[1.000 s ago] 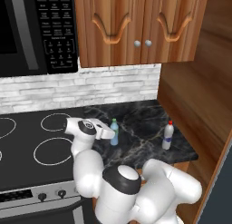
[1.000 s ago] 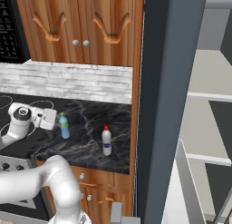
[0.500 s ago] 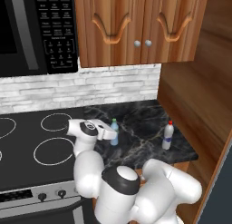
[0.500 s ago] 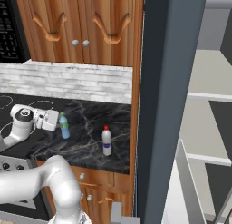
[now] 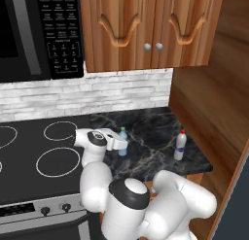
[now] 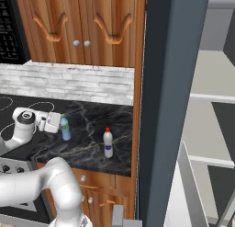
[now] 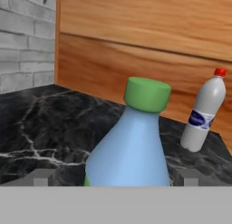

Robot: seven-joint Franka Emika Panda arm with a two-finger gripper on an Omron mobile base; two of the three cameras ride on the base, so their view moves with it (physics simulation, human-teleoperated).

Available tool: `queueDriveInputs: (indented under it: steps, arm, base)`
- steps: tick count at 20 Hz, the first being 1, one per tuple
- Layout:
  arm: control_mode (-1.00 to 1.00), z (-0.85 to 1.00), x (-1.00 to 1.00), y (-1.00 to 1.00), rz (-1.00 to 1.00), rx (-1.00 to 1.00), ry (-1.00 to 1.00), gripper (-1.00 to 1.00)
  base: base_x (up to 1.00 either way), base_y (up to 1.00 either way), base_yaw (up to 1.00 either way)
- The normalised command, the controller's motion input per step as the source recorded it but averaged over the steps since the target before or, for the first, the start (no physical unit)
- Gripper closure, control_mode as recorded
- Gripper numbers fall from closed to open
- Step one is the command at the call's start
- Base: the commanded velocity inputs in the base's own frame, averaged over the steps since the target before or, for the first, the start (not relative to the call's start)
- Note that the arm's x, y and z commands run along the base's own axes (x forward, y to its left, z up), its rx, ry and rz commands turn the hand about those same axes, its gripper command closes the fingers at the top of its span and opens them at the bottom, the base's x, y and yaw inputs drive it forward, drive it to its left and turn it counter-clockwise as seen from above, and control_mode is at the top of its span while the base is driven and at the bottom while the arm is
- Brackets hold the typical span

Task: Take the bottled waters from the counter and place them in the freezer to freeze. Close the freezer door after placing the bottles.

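Observation:
The green-capped bottled water [image 7: 131, 150] with a blue body stands upright on the black marble counter [image 5: 151, 129]. My gripper [image 7: 113, 178] is open, level with the bottle, one fingertip [image 7: 41, 177] on each side of its body. From the base cameras, the gripper [image 5: 118, 142] reaches the same bottle [image 5: 123, 143] [image 6: 65, 128] from the stovetop side. The red-capped bottled water [image 5: 180, 145] [image 6: 108, 142] [image 7: 203, 112] stands upright further right, near the wooden side wall. The freezer [image 6: 170, 106] stands open to the right of the counter, with grey shelves [image 6: 213, 97] showing.
A black glass stovetop [image 5: 39, 151] with white rings lies left of the counter. A microwave [image 5: 39, 35] and wooden wall cabinets [image 5: 146, 30] hang above. A white brick backsplash [image 5: 97, 93] runs behind. A wooden panel [image 5: 209, 108] bounds the counter's right end.
The gripper has slid a little to the right, so the green-capped bottle now sits between its open fingers. Both bottles stay where they were.

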Motion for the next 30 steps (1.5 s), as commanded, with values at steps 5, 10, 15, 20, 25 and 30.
queueDriveInputs:
  steps: [5,10,15,20,25,30]
  arm:
    - [-1.00,0.00,0.00,0.00,0.00,0.00,0.00,-1.00]
    - [-1.00,0.00,0.00,-0.04,0.00,0.00,0.00,-1.00]
    - [-1.00,0.00,0.00,0.00,0.00,0.00,0.00,1.00]
    - [-1.00,0.00,0.00,0.00,0.00,0.00,0.00,1.00]
    - [-1.00,0.00,-0.02,0.00,0.00,0.00,0.00,1.00]
    - [-1.00,0.32,-0.31,-0.14,0.11,0.03,0.00,1.00]
  base:
    - [0.00,0.00,0.00]
    - [0.00,0.00,0.00]
    - [0.00,0.00,0.00]
    - [0.00,0.00,0.00]
    - [0.00,0.00,0.00]
    - [0.00,0.00,0.00]
